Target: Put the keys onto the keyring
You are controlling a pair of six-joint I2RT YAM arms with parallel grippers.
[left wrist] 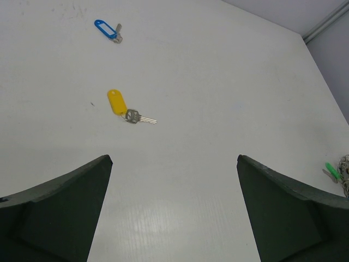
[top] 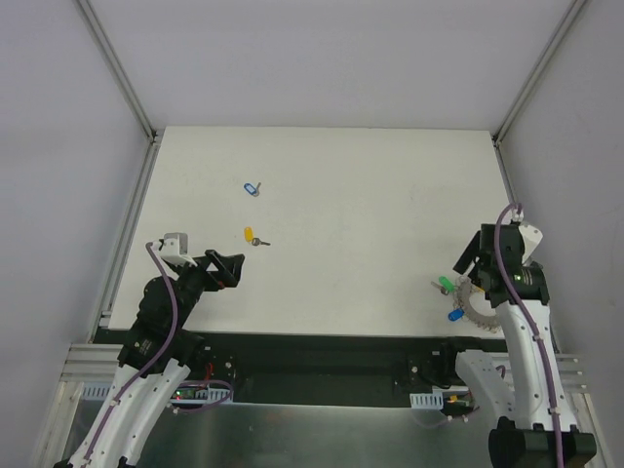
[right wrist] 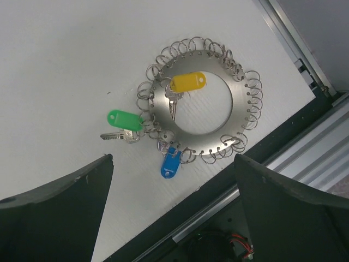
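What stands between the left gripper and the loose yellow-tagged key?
Nothing visible. Only bare table lies between the open left gripper and the loose yellow-tagged key; the loose blue-tagged key lies farther off, beyond it.

- A white table (top: pixel 390 195) lay flat and matte.
- 2 aluminium posts (top: pixel 114 63) rose from its far corners.
- A black strip (top: pixel 322 351) ran along its near edge.
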